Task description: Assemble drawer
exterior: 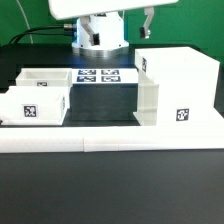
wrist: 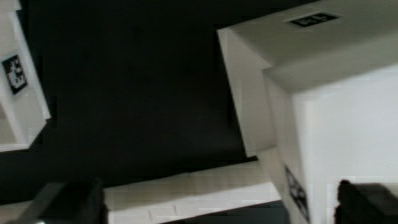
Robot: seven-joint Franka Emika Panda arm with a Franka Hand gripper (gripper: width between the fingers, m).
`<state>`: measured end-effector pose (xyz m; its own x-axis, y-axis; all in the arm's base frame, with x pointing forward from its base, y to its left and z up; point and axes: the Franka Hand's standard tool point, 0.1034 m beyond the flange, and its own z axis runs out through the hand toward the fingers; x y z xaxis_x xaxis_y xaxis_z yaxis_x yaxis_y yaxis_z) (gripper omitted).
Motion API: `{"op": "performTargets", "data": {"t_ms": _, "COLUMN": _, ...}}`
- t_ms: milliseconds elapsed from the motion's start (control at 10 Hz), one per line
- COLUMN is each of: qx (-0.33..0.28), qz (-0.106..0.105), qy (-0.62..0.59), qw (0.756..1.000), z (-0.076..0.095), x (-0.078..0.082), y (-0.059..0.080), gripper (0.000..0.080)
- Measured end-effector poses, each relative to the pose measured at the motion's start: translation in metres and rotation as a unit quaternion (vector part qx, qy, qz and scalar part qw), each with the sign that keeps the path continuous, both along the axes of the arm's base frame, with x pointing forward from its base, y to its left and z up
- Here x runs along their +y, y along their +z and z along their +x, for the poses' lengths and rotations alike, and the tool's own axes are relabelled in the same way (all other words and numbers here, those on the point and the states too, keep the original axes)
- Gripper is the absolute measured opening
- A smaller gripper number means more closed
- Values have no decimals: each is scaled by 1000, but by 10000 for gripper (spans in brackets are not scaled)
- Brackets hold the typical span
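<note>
Your jaws stand wide apart and hold nothing: in the wrist view the 2 dark fingers (wrist: 71,203) show far from each other, with only table and white parts between them. They hang above the black table (wrist: 143,100) and touch nothing.

Nearest to them is the large white cube-like plastic case (wrist: 329,90). It lies off-centre, toward 1 finger rather than between the 2, and its plain top face is turned up at the camera.

In the exterior view the case stands to the exterior view's right of the white robot arm (exterior: 100,15). The 2 small white open-top plastic trays (exterior: 45,82) lie to the exterior view's left, well apart from the case. The marker board (exterior: 105,76) lies flat between the 2 groups, and the long low white border rail (exterior: 110,135) runs along the near side.

The case has no marked long axis, so I judge you need a sideways shift before any descent.
</note>
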<state>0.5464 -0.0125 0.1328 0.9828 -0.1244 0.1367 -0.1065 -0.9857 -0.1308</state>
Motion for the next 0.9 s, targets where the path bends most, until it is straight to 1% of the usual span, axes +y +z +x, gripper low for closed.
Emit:
{"op": "performTargets", "data": {"t_ms": 100, "qx": -2, "qz": -7, "qy": -6, "qw": 1000, "z": -4, "x": -17, "y": -5, "gripper": 649}}
{"op": "performTargets", "data": {"t_ms": 200, "qx": 0, "qz": -12, "qy": -10, "qw": 1000, "z": -9, "x": -27, "y": -12, "gripper": 649}}
{"op": "performTargets", "data": {"t_ms": 300, "qx": 0, "qz": -11, "qy": -10, "qw": 1000, "z": -8, "x": -23, "y": -11, "gripper": 649}}
{"op": "performTargets", "data": {"t_ms": 700, "qx": 3, "qz": -11, "qy": -16, "qw": 1000, "z": -10, "x": -23, "y": -13, "gripper": 649}}
{"op": "performTargets", "data": {"t_ms": 800, "qx": 12, "qz": -12, "qy": -20, "qw": 1000, "z": -13, "x": -24, "y": -17, "gripper": 649}}
{"op": "performTargets", "data": {"t_ms": 900, "qx": 27, "qz": -23, "qy": -6, "qw": 999, "z": -19, "x": -32, "y": -23, "gripper": 649}}
